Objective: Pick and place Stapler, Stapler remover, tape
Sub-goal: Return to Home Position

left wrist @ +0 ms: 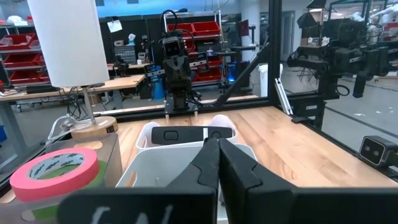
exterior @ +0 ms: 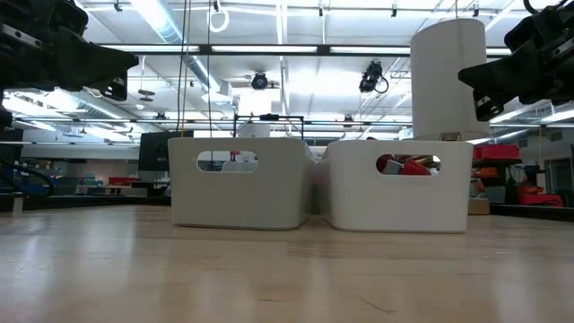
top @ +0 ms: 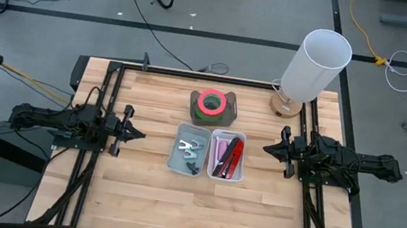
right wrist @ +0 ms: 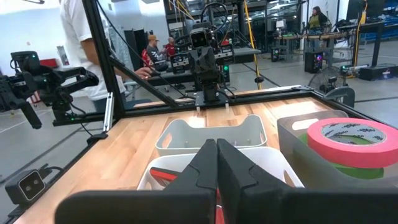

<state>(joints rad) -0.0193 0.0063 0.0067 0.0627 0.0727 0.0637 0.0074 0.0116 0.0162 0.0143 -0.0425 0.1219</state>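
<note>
Looks basically finished to me. The pink tape [top: 211,103] sits in the dark bin [top: 228,118] at the back of the desk [top: 145,201]. The red stapler [top: 235,156] is in the white bin [top: 242,166], and the staple remover [top: 193,165] lies in the gray bin [top: 176,148] touching it on the left. None of the three is loose on the desk, so I reckon all that's left is for the arms to park.

The left claw [top: 138,132] hangs left of the bins, fingers pressed together on nothing. The right claw [top: 267,147] mirrors it on the right, also together and empty. Both are well apart from the bins.

Counts:
- Three bins.
- One pink tape roll (there's a green rim under it, maybe a second roll, can't tell).
- One red stapler, with a pink item beside it.
- In the gray bin, one dark piece and two pale pieces.
- One white lamp [top: 317,62] at the back right corner.
</note>
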